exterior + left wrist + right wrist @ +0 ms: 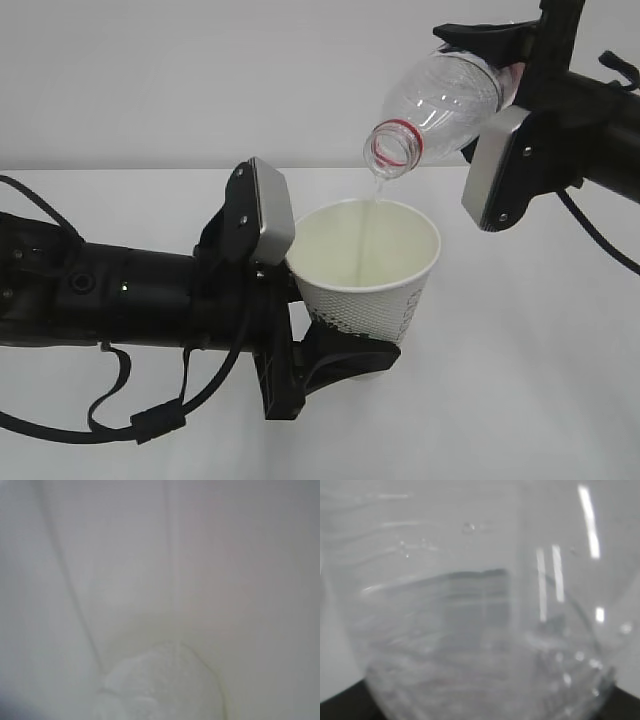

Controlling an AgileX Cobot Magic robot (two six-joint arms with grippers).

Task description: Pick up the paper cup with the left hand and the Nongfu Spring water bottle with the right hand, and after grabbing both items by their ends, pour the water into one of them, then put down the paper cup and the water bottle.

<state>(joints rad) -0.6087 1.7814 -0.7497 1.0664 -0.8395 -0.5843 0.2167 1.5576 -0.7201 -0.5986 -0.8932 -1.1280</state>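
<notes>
The cup point(368, 262) sits upright above the desk point(520, 380), clamped near its base by the jaws of the left hand point(335, 352), and its cream inside shows a pale pool of water point(360, 270) low down. Above and to the right, the bottle point(440, 105) is tipped steeply with its open, red-ringed mouth pointing down over the cup's rim; a thin stream runs from the mouth into the cup. The right hand point(500, 60) clamps the bottle at its far end (the base), and that end is hidden behind the black arm, so only a bit of the label can be seen. The left wrist view is nearly all blurred white cup wall point(160, 580), with a pale rounded patch at the bottom that cannot be identified. The right wrist view is filled by the clear ribbed bottle point(480, 610), out of focus, with droplets and glare streaks; the dark jaw tips show in its bottom corners.
</notes>
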